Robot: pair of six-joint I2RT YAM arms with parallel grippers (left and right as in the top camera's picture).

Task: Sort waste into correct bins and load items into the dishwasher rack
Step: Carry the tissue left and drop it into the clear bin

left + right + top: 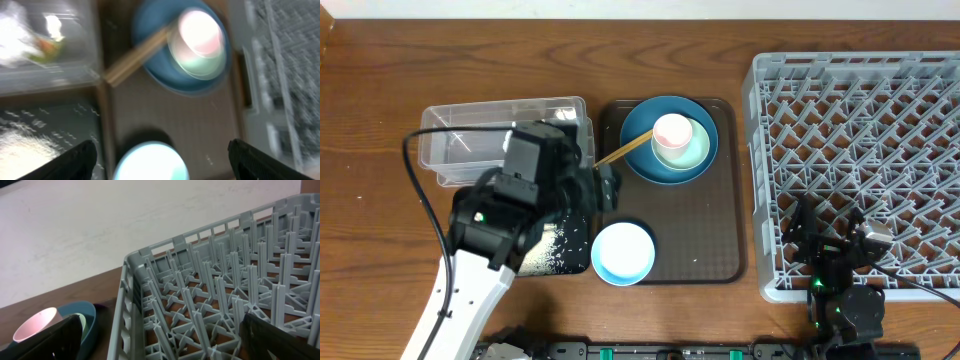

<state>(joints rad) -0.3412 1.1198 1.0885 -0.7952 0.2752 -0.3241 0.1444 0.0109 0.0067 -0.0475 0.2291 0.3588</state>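
My left gripper [607,188] [160,167] is open and empty, above the near left of the brown tray, over the small white bowl [622,252] [150,162]. The dark-blue plate [668,140] [150,65] holds the mint-green bowl [688,152] [200,60] with the pink cup [671,130] [199,31] in it. The clear tub [500,130] holds the napkin [12,30] and wrapper [47,47]. Rice [555,255] [25,150] lies in the black tray [575,225]. My right gripper [825,250] [165,340] is open and empty over the grey rack's [860,140] [225,295] front left corner.
Wooden chopsticks [620,152] [135,60] lean from the blue plate's rim toward the clear tub. The brown serving tray [705,240] carries the plate and white bowl. The left wrist view is blurred. My left arm hides part of the tub and black tray from overhead.
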